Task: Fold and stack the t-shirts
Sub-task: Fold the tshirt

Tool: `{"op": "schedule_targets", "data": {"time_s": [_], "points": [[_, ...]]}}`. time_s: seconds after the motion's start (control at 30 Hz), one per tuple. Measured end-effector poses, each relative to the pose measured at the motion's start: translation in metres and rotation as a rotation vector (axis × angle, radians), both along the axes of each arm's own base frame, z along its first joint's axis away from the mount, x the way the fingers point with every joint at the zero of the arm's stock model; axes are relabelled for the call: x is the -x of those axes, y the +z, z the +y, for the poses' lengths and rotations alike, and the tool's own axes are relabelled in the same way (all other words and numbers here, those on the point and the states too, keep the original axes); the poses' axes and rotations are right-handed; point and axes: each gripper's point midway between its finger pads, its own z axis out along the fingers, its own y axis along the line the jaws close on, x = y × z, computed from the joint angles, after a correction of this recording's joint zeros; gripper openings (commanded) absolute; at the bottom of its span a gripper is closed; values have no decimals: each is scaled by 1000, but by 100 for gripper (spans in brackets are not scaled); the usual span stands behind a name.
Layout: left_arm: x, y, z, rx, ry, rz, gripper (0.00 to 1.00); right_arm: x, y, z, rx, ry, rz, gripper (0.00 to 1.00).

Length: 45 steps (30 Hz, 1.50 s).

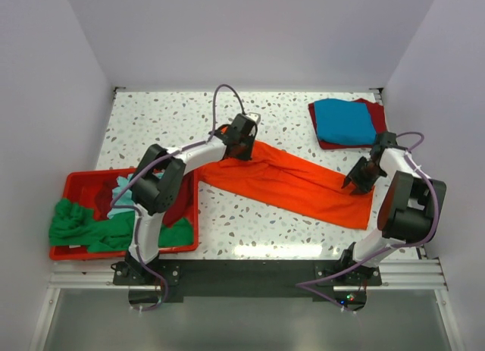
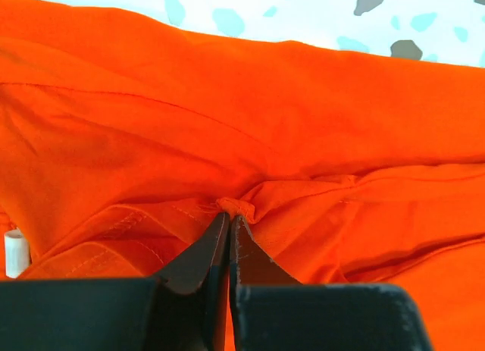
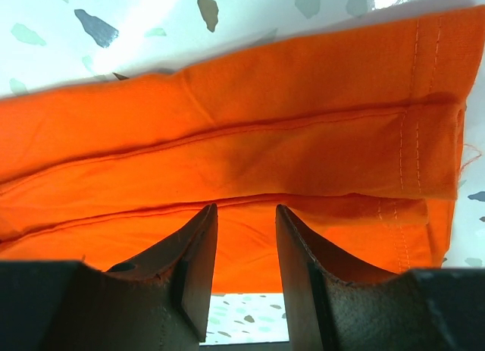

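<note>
The bright orange t-shirt [image 1: 292,183] lies as a long folded band slanting across the table from upper left to lower right. My left gripper [image 1: 242,145] is at its upper left end, shut on a small pinch of the orange cloth [image 2: 227,116], with the fingertips [image 2: 229,214] pressed together. My right gripper [image 1: 355,180] is at the lower right end. It stands open, its tips [image 3: 246,211] over the folded layers of the orange shirt [image 3: 265,139], a little in from the hemmed edge, with nothing clamped between them. A folded blue t-shirt [image 1: 345,120] rests on a dark red one [image 1: 318,117] at the back right.
A red bin [image 1: 76,178] stands at the left near edge, holding a green shirt [image 1: 83,226] that spills over its side, a light teal one [image 1: 121,193] and dark red cloth. The speckled table [image 1: 250,226] shows in front of the orange shirt.
</note>
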Motion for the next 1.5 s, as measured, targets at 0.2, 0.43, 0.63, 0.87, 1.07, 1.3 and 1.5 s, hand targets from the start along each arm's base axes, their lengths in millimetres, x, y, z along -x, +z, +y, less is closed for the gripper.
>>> {"op": "schedule_targets", "data": {"time_s": [0.2,0.43,0.63,0.87,1.07,1.3,1.5], "points": [[8,7,-9,20,22,0,4,2,-2,1,-1,9,3,41],[20,2,-10,22,67,49,4,3,-4,1,0,14,2,41],[32,-1,-4,5,106,81,9,1,-4,0,2,19,-3,41],[46,3,-1,11,137,100,16,6,-8,1,0,30,7,41],[54,4,-5,19,145,113,28,7,-9,3,-6,35,8,41],[59,4,-7,37,159,130,29,10,-11,6,-22,38,11,41],[68,13,-15,95,148,161,29,10,-11,6,-22,38,10,41]]}}
